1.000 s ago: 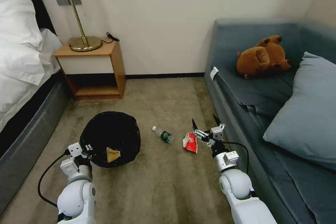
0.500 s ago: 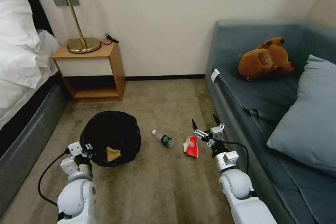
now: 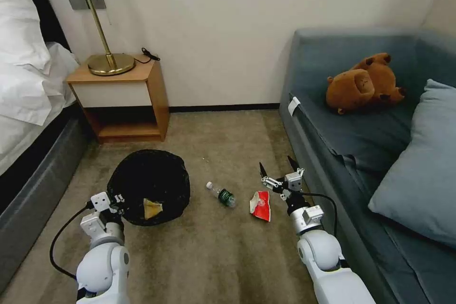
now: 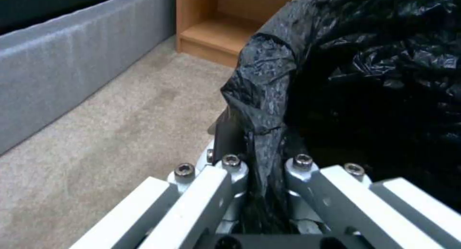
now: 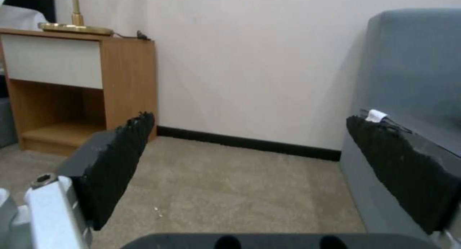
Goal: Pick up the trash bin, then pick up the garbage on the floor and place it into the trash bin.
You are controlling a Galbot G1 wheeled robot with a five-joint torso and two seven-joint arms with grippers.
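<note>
The bottle [image 3: 221, 194] lies flat, cap toward the trash bin [image 3: 148, 186].

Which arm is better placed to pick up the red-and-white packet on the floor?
The right arm. The right gripper is open, well above the floor. The left gripper is shut on the trash bin.

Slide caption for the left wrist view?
Left gripper jaws shut on the crinkled black plastic bag rim of the trash bin, above beige carpet.
</note>
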